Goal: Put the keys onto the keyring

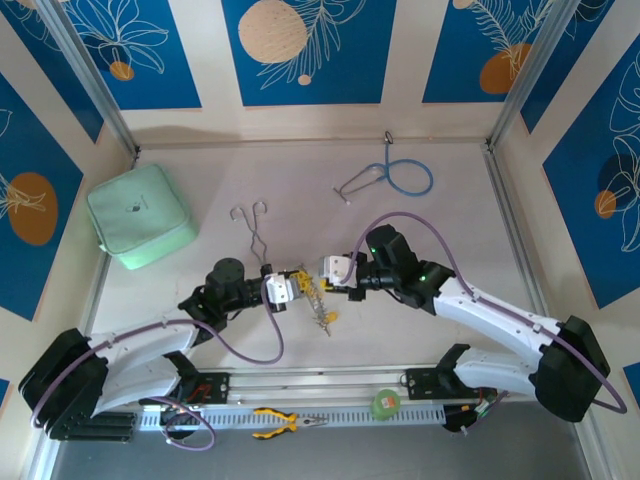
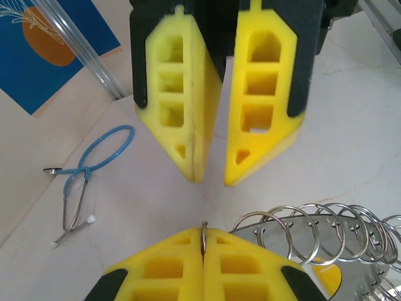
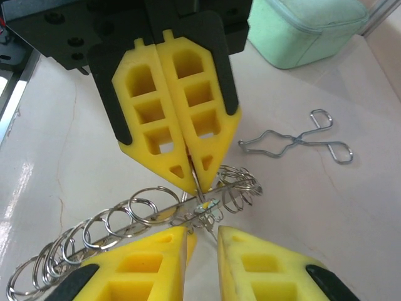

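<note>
The keyring [image 3: 164, 213] is a silvery strip hung with several small wire rings, held well above the table between both grippers [image 1: 312, 292]. My left gripper [image 2: 203, 231] is shut on a thin ring edge of it, and its yellow fingers [image 3: 188, 135] come down from the top of the right wrist view. My right gripper [image 3: 202, 233] stands open just in front of the ring, with a gap between its pads. A tiny teal and yellow key [image 3: 207, 205] hangs at the strip's middle. Yellow key heads [image 1: 326, 318] dangle below the ring [image 2: 326, 276].
Silver forceps [image 1: 255, 225] lie behind the left gripper. A blue-tubed stethoscope [image 1: 395, 178] sits at the back centre. A mint green pouch [image 1: 140, 215] lies at the left. Yellow-handled pliers [image 1: 285, 423] and a green tape roll [image 1: 385, 403] rest on the near rail.
</note>
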`<state>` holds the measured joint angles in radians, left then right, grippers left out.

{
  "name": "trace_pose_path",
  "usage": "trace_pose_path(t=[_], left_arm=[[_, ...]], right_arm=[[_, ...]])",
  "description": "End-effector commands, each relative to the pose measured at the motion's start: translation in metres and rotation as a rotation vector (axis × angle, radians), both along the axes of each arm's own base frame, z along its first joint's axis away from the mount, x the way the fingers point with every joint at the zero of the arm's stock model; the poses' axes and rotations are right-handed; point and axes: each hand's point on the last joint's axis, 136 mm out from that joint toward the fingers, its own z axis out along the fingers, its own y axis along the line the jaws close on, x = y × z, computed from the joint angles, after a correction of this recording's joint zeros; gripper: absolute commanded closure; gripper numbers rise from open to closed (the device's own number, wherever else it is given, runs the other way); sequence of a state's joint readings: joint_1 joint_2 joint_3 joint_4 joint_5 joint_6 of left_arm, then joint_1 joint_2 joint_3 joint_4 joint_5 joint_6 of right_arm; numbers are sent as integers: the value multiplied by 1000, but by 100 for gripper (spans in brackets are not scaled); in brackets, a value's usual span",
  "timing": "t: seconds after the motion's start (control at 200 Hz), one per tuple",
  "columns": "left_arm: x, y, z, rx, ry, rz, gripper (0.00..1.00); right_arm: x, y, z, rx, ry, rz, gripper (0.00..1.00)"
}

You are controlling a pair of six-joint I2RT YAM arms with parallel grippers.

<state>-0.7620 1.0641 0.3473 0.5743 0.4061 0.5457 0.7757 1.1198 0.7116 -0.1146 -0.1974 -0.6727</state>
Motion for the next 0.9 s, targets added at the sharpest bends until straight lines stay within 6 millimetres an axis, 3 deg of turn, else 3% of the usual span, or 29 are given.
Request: trace_pose_path(t=[0.0, 0.485, 0.895], left_arm=[[-1, -8, 20, -43, -6, -25, 100], [-11, -10, 19, -48, -17, -86, 100], [-14, -11, 19, -52, -17, -105, 100]], right_arm=[[-1, 12, 9, 27, -18, 46, 79], [-2, 21, 12, 36, -23, 80, 81], [3, 17, -3, -32, -43, 67, 86]])
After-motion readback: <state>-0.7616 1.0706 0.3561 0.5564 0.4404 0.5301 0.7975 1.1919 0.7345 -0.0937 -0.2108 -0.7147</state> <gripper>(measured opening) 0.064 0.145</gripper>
